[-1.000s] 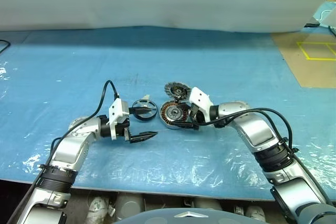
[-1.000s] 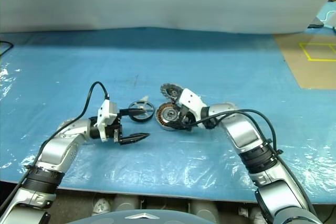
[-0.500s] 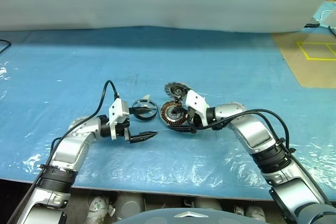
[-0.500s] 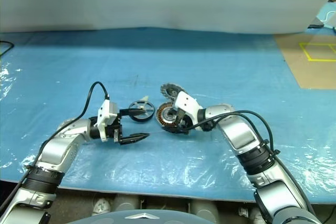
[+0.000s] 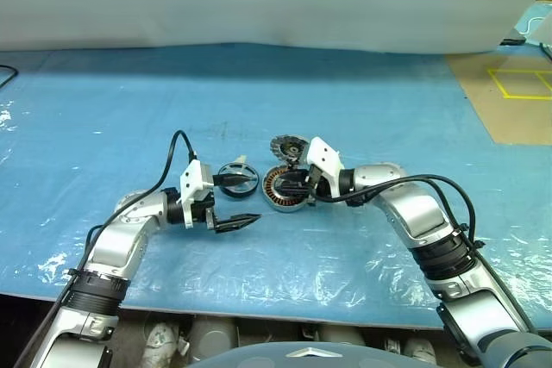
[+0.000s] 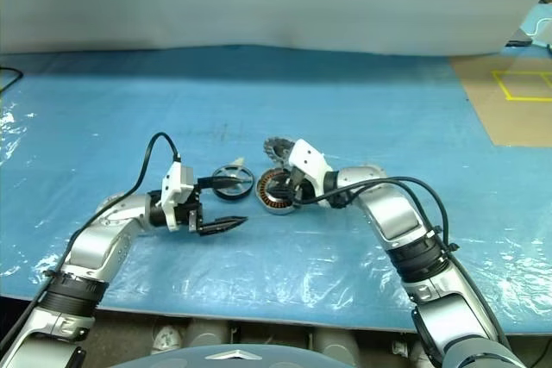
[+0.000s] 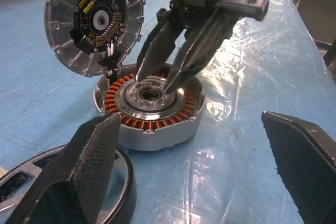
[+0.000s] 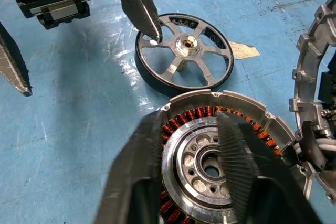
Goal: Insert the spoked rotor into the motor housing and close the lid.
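The spoked rotor [image 5: 237, 177] lies flat on the blue sheet, just left of the motor housing [image 5: 285, 189]. The housing's copper windings [image 7: 113, 90] face up. The lid [image 5: 289, 147] stands on edge behind the housing, with its ribbed face and circuit board [image 7: 94, 22] showing. My right gripper [image 7: 155, 83] points down into the housing, its fingers drawn close on the central hub. My left gripper [image 5: 250, 201] is open wide beside the rotor. One of its fingers [image 8: 142, 6] reaches over the rotor's rim [image 8: 185, 53], and the other hangs over bare sheet.
Crinkled blue plastic sheet [image 5: 388, 109] covers the table. The table's front edge [image 5: 259, 312] runs close below both arms. A brown board with yellow tape [image 5: 517, 84] lies at the far right. A small tan scrap [image 8: 244, 51] sits next to the rotor.
The right gripper's fingers have closed from wide apart to a narrow pinch at the housing's centre. The left arm, rotor, housing and lid have stayed put.
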Controlling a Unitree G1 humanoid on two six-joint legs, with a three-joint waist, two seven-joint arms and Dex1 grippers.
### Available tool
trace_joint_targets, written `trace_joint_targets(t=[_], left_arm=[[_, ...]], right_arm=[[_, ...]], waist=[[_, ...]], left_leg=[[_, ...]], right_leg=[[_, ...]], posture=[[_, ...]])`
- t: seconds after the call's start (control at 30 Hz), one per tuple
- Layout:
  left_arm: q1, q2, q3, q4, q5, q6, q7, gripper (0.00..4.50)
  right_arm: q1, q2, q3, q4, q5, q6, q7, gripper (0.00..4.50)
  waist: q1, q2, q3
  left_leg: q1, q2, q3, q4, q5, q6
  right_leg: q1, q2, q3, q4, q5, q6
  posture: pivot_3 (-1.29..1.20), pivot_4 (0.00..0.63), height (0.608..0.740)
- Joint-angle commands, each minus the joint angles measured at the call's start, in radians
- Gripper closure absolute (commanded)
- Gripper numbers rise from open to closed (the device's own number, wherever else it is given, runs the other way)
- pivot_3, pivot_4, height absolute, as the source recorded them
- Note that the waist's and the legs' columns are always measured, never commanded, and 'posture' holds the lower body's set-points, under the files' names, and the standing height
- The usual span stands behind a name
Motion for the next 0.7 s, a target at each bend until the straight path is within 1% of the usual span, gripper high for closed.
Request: trace_joint_targets(t=[0.03, 0.2, 0.37, 0.5, 0.6, 0.7], left_arm=[[-0.005, -0.001, 0.012, -0.016, -0.014, -0.003, 0.003, 0.0], [-0.006, -0.001, 0.011, -0.015, -0.012, -0.005, 0.003, 0.0], [-0.008, -0.003, 0.011, -0.013, -0.012, -0.006, 0.005, 0.0], [-0.017, -0.005, 0.02, 0.002, -0.009, -0.01, 0.013, 0.0], [-0.025, 0.009, 0.035, 0.011, -0.017, 0.005, 0.017, 0.0], [-0.021, 0.027, 0.05, 0.007, -0.025, 0.026, 0.018, 0.0]], right_arm=[[-0.008, 0.01, -0.016, -0.004, 0.003, 0.003, -0.021, 4.43], [-0.02, 0.001, -0.012, 0.023, -0.015, -0.01, -0.03, 4.43], [-0.002, -0.044, 0.046, 0.047, -0.088, -0.075, -0.008, 4.43], [0.005, -0.046, 0.06, 0.062, -0.111, -0.1, -0.015, 4.43], [0.017, -0.04, 0.036, 0.023, -0.065, -0.086, 0.014, 4.43], [0.01, -0.014, -0.03, -0.014, 0.014, -0.03, 0.017, 4.43]], waist=[[0.0, 0.0, 0.0], [0.0, 0.0, 0.0], [0.0, 0.0, 0.0], [0.0, 0.0, 0.0], [0.0, 0.0, 0.0], [0.0, 0.0, 0.0]], left_leg=[[0.0, 0.0, 0.0, 0.0, 0.0, 0.0], [0.0, 0.0, 0.0, 0.0, 0.0, 0.0], [0.0, 0.0, 0.0, 0.0, 0.0, 0.0], [0.0, 0.0, 0.0, 0.0, 0.0, 0.0], [0.0, 0.0, 0.0, 0.0, 0.0, 0.0], [0.0, 0.0, 0.0, 0.0, 0.0, 0.0]], right_leg=[[0.0, 0.0, 0.0, 0.0, 0.0, 0.0], [0.0, 0.0, 0.0, 0.0, 0.0, 0.0], [0.0, 0.0, 0.0, 0.0, 0.0, 0.0], [0.0, 0.0, 0.0, 0.0, 0.0, 0.0], [0.0, 0.0, 0.0, 0.0, 0.0, 0.0], [0.0, 0.0, 0.0, 0.0, 0.0, 0.0]], posture=[[0.0, 0.15, 0.74], [0.0, 0.15, 0.74], [0.0, 0.15, 0.74], [0.0, 0.15, 0.74], [0.0, 0.15, 0.74], [0.0, 0.15, 0.74]])
